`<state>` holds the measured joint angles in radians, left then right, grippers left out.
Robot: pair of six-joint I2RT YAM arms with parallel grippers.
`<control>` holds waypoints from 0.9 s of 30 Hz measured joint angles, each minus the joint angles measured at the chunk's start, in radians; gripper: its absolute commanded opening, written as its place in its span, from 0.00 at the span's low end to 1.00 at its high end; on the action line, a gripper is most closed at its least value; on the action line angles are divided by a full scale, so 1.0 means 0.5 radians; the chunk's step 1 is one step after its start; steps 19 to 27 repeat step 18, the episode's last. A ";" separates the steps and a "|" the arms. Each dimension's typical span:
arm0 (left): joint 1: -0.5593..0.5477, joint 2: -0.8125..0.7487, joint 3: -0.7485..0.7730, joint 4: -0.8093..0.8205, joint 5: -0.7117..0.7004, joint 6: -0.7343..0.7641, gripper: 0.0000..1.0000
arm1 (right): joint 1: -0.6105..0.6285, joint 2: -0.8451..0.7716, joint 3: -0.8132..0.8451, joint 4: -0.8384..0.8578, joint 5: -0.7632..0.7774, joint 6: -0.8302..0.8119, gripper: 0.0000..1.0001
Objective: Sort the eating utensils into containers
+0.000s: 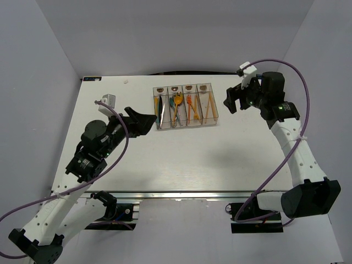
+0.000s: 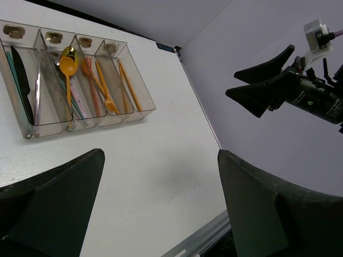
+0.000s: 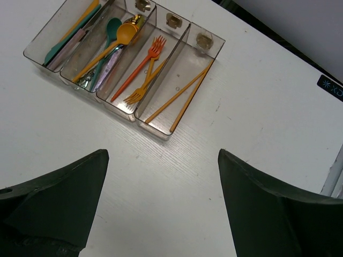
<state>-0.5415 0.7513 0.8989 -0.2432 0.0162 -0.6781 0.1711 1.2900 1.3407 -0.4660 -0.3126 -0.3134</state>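
Nothing legible. Small dark rectangular sticker (image 3: pixel 330 87) at far right edge of white tabletop (image 3: pixel 257 139): pale marks, too blurred. Brownish end labels (image 3: pixel 173 21) on clear plastic bins (image 3: pixel 182 64): unreadable.

Four joined bins (image 3: pixel 183 63) hold two forks (image 3: pixel 135 74), two orange sticks (image 3: pixel 179 91) and at least three spoons (image 3: pixel 127 33).

We see four clear containers (image 1: pixel 186 127) joined side by side. Utensils (image 1: pixel 190 107) lie lengthwise inside them: a black knife (image 2: pixel 20 75), an orange spoon (image 3: pixel 127 33), orange forks (image 3: pixel 140 67)
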 measured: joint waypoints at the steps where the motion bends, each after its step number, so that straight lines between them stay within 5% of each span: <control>1: 0.000 -0.011 -0.001 0.003 0.000 -0.002 0.98 | 0.000 -0.012 -0.011 0.009 0.001 0.027 0.89; 27: 0.000 -0.219 -0.059 0.054 0.001 -0.093 0.98 | 0.000 -0.043 -0.112 0.049 0.009 0.150 0.89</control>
